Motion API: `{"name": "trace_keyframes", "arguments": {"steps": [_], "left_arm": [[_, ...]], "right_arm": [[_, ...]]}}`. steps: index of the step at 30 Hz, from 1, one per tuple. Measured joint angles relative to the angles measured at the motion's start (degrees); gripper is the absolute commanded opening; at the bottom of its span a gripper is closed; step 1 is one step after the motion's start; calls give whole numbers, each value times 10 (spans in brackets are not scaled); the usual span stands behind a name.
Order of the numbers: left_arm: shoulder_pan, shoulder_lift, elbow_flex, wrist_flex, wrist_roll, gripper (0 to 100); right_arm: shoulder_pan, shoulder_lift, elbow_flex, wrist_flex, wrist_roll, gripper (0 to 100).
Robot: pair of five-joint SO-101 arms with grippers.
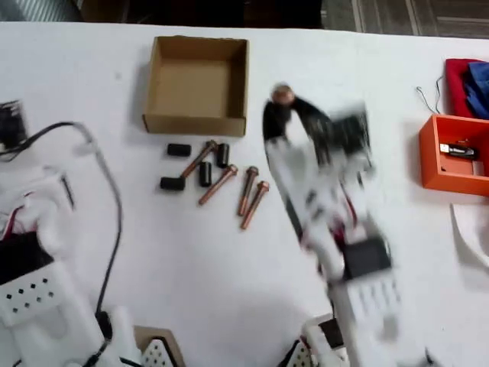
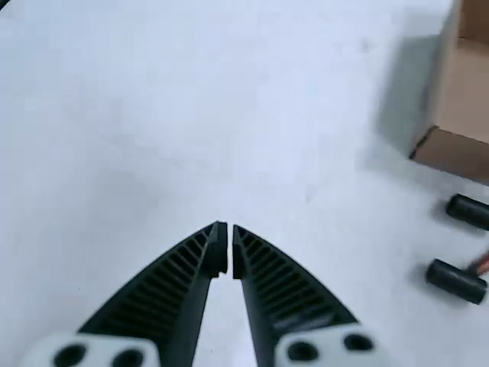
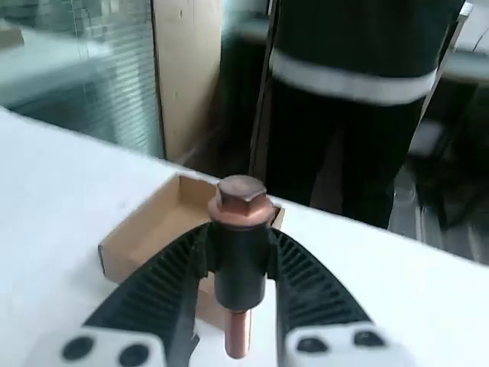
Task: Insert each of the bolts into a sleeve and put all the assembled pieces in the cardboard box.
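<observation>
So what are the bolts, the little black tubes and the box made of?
The bolts look like metal with a shiny coppery finish. The sleeves are matte black, maybe plastic or rubber. The cardboard box is plain brown cardboard, dull and unprinted.

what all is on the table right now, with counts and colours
cardboard box: 1, brown, far side of table
loose bolts: 4, copper, in front of the box
loose sleeves: 4, black, among those bolts
bolt in sleeve: 1, copper in black, held up near the box
orange bin: 1, orange, right edge of table
cable: 1, black, left side
left gripper: 1, black, shut, over bare table
right gripper: 1, black, shut on the bolt in sleeve
</observation>
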Motion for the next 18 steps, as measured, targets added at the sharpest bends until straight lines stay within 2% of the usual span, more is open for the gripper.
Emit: {"name": "trace_keyframes", "arguments": {"steps": [3,7,13,18], "left_arm": [[-23,0,88,-89,-19,42],[-26,1,189,-164,-103,42],[-26,1,298,-215,-156,42],[-26,1,314,-228,-200,42]], "right_arm": [[-15,187,-193,110,-9,23],[-25,415,-445,264,-81,23],[-17,706,-755,301,-156,23],[-18,907,-964,307,-170,23]]}}
